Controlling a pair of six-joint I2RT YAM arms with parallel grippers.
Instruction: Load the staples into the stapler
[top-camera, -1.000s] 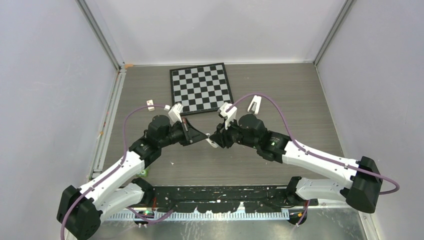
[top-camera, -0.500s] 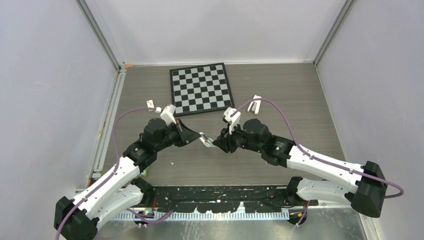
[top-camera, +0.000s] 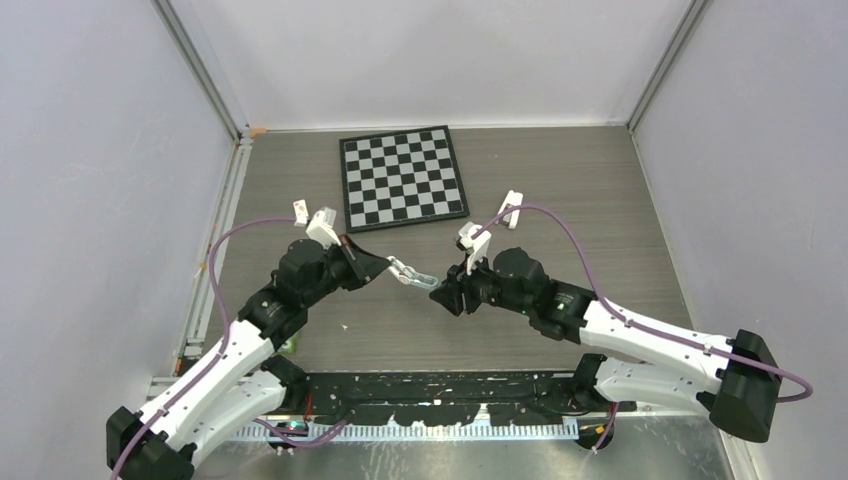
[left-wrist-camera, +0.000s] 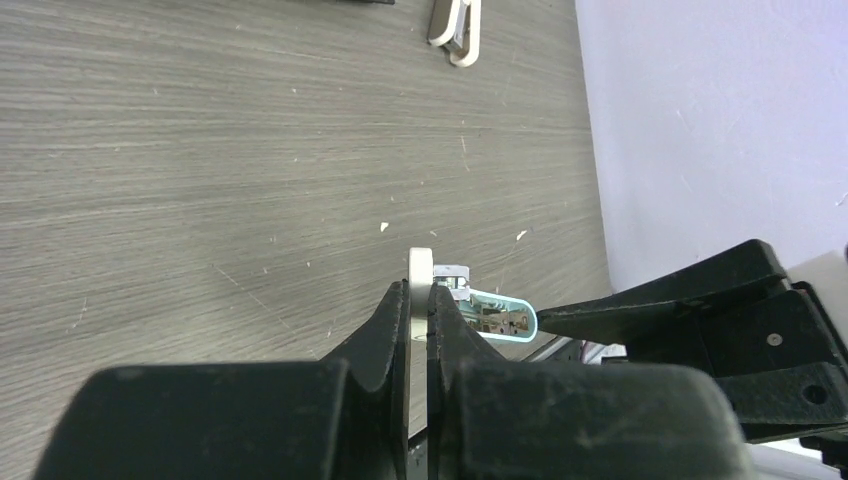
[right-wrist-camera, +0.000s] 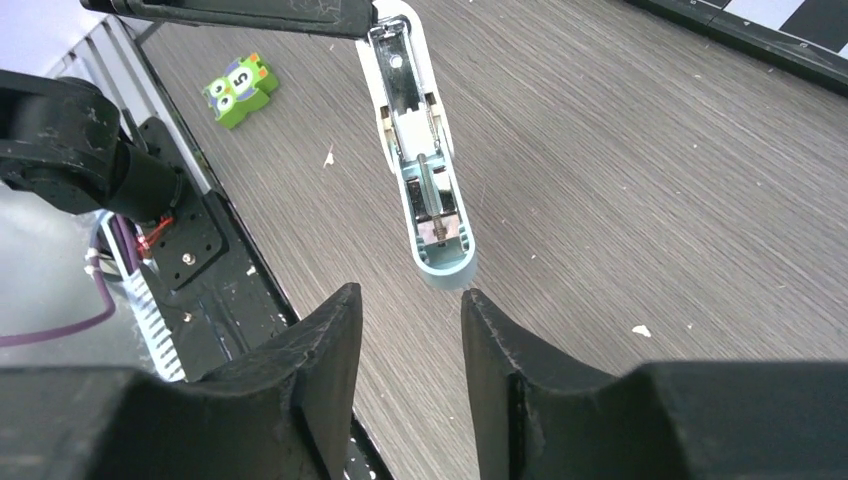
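Stapler (top-camera: 410, 273) hangs mid-air over table (top-camera: 600, 200), channel bared; risk: L grip is a thin edge pinch, so any push could twist or drop it. L gripper (top-camera: 386, 267) clenched on stapler; R gripper (right-wrist-camera: 405, 300) parted, empty, just short of its tip; staples not seen.

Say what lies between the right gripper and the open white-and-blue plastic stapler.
Nothing. In the right wrist view, only grey wood-grain tabletop shows between the right gripper and the open white-and-blue plastic stapler.
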